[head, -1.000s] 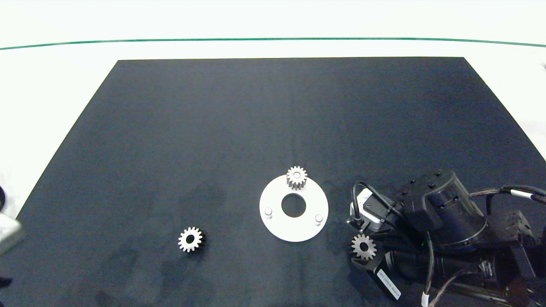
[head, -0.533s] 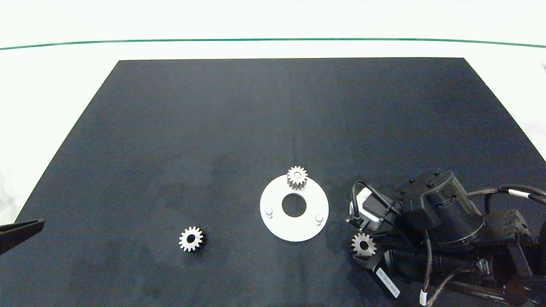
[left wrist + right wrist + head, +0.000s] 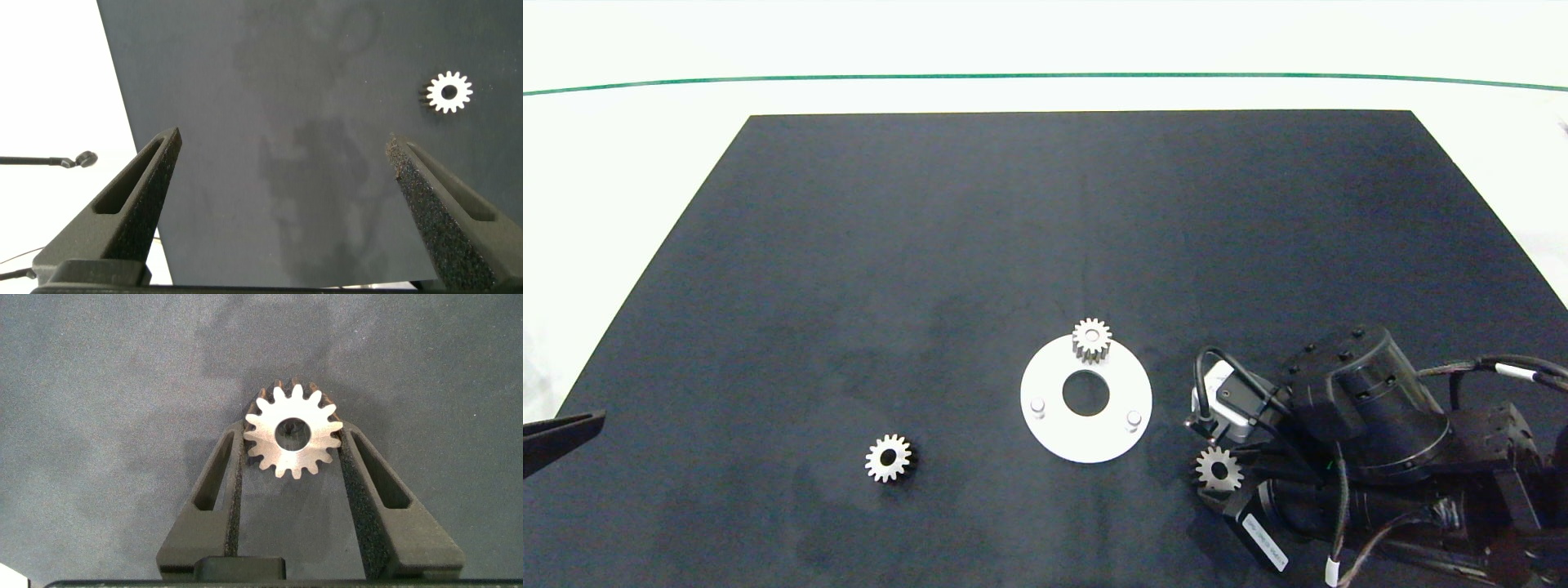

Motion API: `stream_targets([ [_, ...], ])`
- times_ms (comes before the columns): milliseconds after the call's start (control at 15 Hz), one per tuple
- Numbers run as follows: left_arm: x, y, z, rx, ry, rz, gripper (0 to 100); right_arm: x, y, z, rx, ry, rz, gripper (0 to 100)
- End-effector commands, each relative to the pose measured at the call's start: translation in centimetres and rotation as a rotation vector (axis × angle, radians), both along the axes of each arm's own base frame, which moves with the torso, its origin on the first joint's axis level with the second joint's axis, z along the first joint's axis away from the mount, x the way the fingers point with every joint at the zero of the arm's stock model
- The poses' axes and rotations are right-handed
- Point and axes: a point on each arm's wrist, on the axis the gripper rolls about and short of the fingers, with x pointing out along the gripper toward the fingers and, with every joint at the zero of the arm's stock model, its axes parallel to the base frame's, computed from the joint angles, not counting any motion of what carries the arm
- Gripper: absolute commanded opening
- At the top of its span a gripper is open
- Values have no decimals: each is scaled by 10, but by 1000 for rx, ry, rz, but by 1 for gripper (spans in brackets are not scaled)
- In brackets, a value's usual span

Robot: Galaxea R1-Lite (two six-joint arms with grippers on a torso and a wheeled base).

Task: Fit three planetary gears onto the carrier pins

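The white carrier disc lies on the black mat. One planetary gear sits on its far pin. The two near carrier pins are bare. A second gear lies flat on the mat to the disc's left and also shows in the left wrist view. A third gear lies right of the disc, and my right gripper is shut on it, one pad on each side of the teeth. At the mat's left edge my left gripper hangs wide open with nothing in it.
The black mat covers most of the white table. A green line runs across the far side. My right arm's dark body and cables fill the near right corner.
One finger of my left gripper has come into the head view at the left edge. My right wrist has stayed in place, and the gear between its fingers has barely moved.
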Motion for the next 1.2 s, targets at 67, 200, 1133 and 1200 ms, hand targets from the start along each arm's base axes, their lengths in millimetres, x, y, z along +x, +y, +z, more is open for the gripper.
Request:
stream_targets([
  [67,0,0,0,2,3,0,100,-1,-1,1,1,-4,0,18],
  [200,0,0,0,2,3,0,100,-3,-3,4,5,-12,1,13],
  [1133,0,0,-1,4,9,-4,100,7,26,56,102,-119,50,4],
  [1200,0,0,-1,4,9,-4,100,9,32,54,98,-114,57,4],
])
